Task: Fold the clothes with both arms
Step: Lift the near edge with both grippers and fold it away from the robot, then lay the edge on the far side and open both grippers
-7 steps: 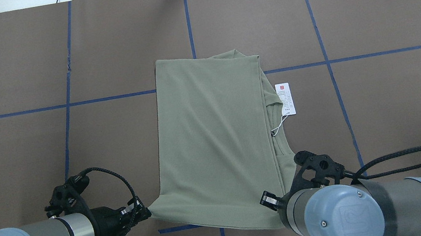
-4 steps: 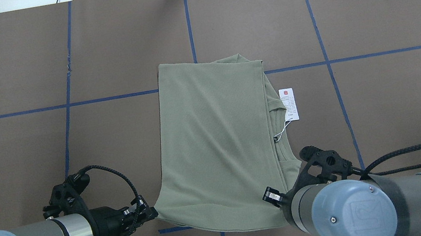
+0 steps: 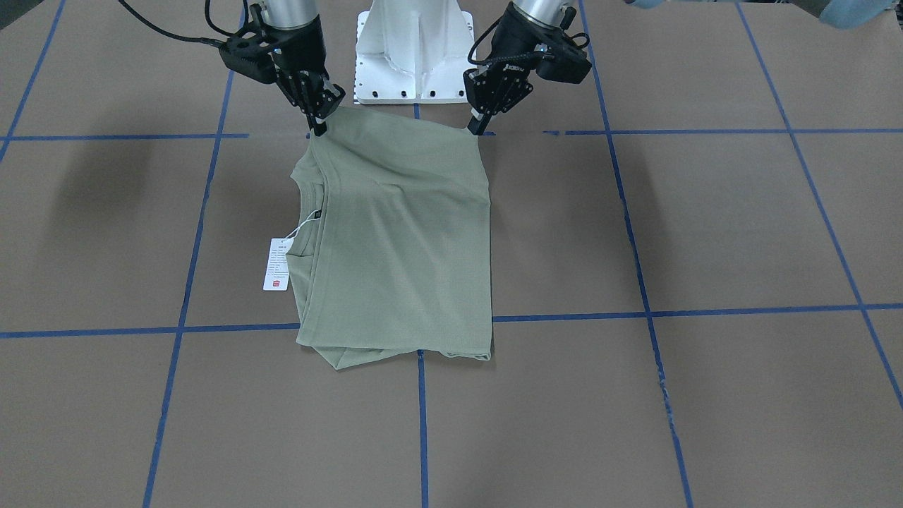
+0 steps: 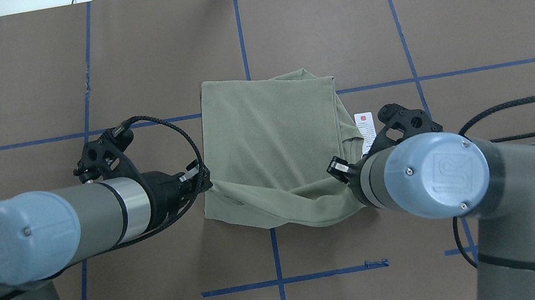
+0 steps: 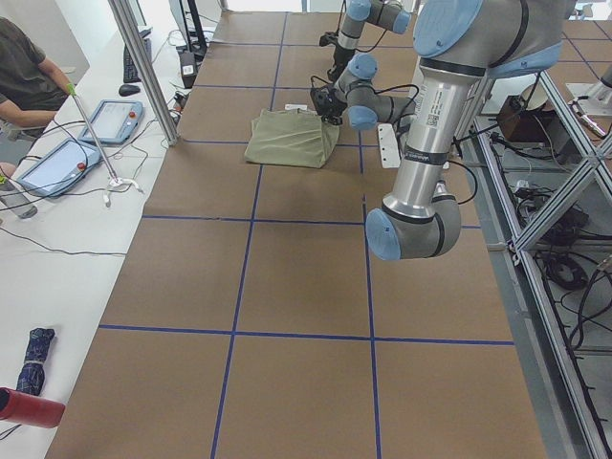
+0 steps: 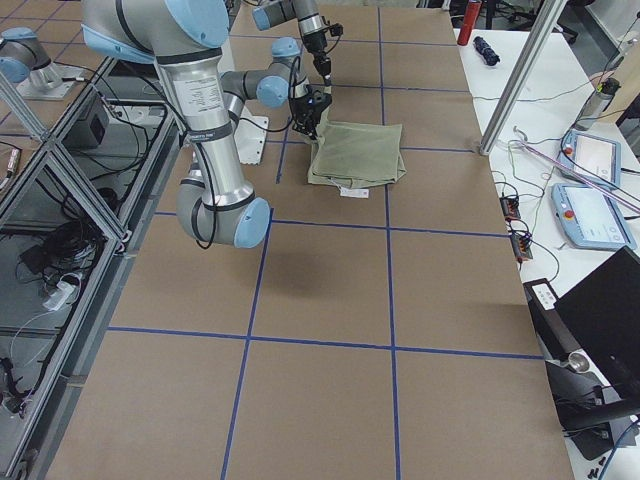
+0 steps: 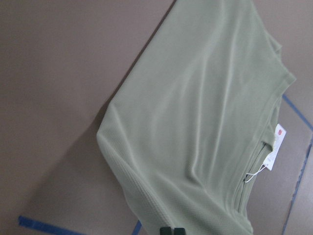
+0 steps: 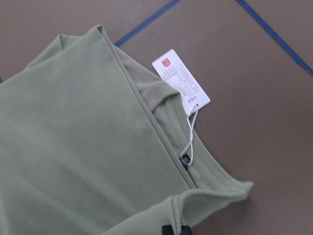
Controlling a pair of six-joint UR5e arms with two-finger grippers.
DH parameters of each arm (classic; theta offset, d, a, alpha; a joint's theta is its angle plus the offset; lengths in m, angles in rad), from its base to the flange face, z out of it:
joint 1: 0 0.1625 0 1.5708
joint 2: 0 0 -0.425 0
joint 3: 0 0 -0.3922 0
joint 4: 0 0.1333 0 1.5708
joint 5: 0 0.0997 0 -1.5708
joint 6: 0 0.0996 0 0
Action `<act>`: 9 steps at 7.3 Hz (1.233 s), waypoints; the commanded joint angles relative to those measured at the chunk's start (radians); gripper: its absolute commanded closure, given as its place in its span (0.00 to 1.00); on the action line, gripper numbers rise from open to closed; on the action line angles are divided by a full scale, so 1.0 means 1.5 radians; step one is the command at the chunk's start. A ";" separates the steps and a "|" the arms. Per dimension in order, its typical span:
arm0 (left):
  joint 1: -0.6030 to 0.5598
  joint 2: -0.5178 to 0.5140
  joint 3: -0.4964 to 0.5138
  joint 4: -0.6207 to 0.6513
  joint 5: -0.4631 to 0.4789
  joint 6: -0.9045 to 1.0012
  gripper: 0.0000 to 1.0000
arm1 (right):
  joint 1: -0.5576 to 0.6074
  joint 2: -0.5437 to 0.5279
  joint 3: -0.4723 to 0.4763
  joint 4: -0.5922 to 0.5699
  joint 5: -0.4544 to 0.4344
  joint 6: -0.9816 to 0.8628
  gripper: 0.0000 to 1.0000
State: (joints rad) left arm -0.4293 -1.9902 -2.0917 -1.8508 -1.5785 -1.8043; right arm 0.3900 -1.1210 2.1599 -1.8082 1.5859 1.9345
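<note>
Where the shirt lies: the green shirt [image 4: 271,138] sits mid-table astride the centre blue line, folded into a rough oblong; its far edge rests flat on the table [image 4: 466,3], while its robot-side edge is raised off it
Held edge: sags in a shallow curve between the two grippers, with the cloth under it creased and bunched
Left gripper [image 3: 479,127]: fingers pinched together on the raised edge's left corner; its wrist view shows the fingertips [image 7: 167,231] closed at the cloth
Right gripper [image 3: 318,127]: fingers likewise pinched together, gripping the raised edge's right corner; in its wrist view a curled bit of hem sits at the fingertips [image 8: 168,230]
Neckline [image 8: 195,147]: on the shirt's right side, its ribbed band showing from under the smooth top layer
Tag [image 8: 181,88]: white with a small red mark, tied by a white string to the collar, lying flat on the table just beside the shirt's right side; from overhead the right wrist hides part of it
Left arm [image 4: 68,226]: forearm low, pointing inward at the shirt
Right arm [image 4: 467,176]: mirrors it from the other side
Base [image 3: 413,49]: white, at the robot's edge of the table, between the two wrists
Side bench: a seated person [image 5: 24,76] beside tablets, well apart from the shirt
</note>
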 commanded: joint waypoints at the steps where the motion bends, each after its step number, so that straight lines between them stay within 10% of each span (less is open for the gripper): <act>1: -0.059 -0.056 0.104 -0.029 -0.001 0.038 1.00 | 0.109 0.049 -0.135 0.063 0.067 -0.083 1.00; 7: -0.122 -0.172 0.462 -0.272 0.005 0.089 1.00 | 0.184 0.141 -0.435 0.231 0.112 -0.215 0.98; 9: -0.169 -0.177 0.552 -0.374 0.007 0.192 0.52 | 0.249 0.146 -0.498 0.296 0.168 -0.361 0.01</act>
State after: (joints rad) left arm -0.6424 -2.2479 -1.3375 -2.3387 -1.5700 -1.6094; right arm 0.7109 -0.9110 1.4712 -1.4193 1.8010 1.5327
